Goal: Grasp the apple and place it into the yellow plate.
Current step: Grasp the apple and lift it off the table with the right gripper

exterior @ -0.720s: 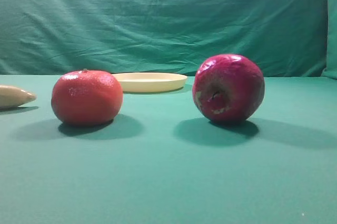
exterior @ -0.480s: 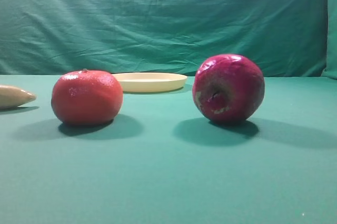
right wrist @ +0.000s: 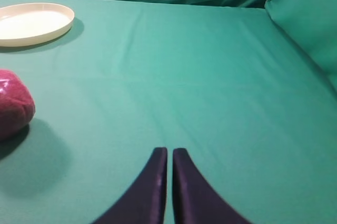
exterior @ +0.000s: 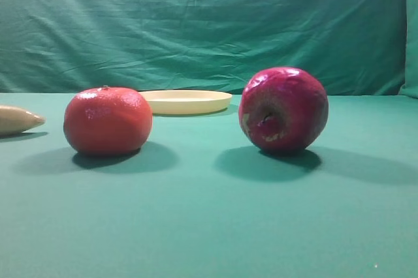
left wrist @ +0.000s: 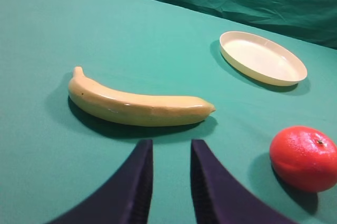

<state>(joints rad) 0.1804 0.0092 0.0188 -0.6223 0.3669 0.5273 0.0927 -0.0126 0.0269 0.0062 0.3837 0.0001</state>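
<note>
The apple (exterior: 283,109), glossy deep red-magenta, rests on the green cloth at the right of the exterior view. In the right wrist view it shows at the left edge (right wrist: 13,109). The yellow plate (exterior: 186,101) lies empty behind and left of it, and shows in both wrist views (left wrist: 262,57) (right wrist: 32,21). My right gripper (right wrist: 169,153) is shut and empty, low over bare cloth, to the right of the apple and nearer the camera. My left gripper (left wrist: 169,150) stands slightly open and empty just in front of a banana (left wrist: 138,107). Neither gripper shows in the exterior view.
An orange-red tangerine (exterior: 108,121) sits left of the apple, also in the left wrist view (left wrist: 304,157). The banana's beige tip (exterior: 19,119) pokes in at the far left. A green cloth backdrop (exterior: 209,23) hangs behind, with a raised fold (right wrist: 305,19) at the right.
</note>
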